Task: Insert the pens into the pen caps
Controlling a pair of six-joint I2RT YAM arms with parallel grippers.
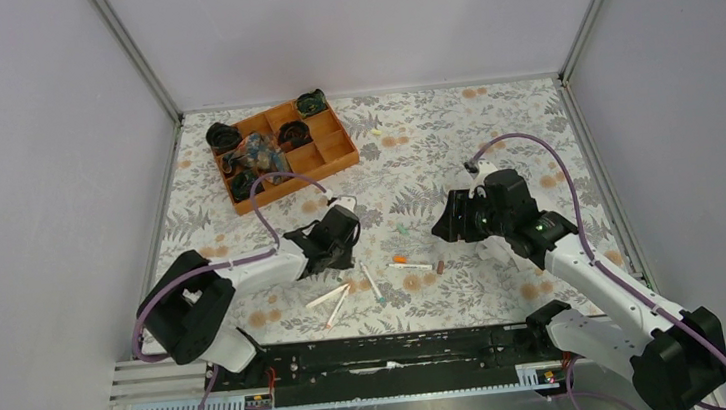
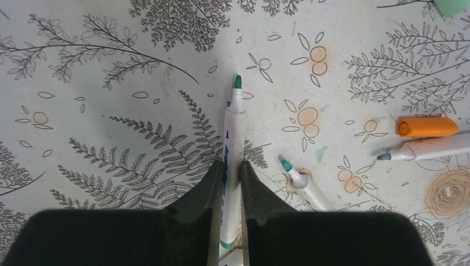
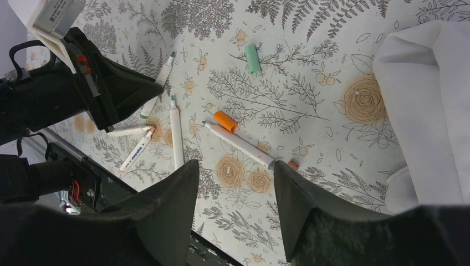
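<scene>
Grey walls [image 1: 362, 24], fern-print cloth [image 1: 415, 160], scattered pens [image 3: 238, 145]

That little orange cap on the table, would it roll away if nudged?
Probably, if pushed sideways: the orange cap is a short round tube lying on its side on the flat patterned table. It looks like thin plastic, so likely very light and easily flicked away. Its smooth surface might slip in a pinch.
</scene>
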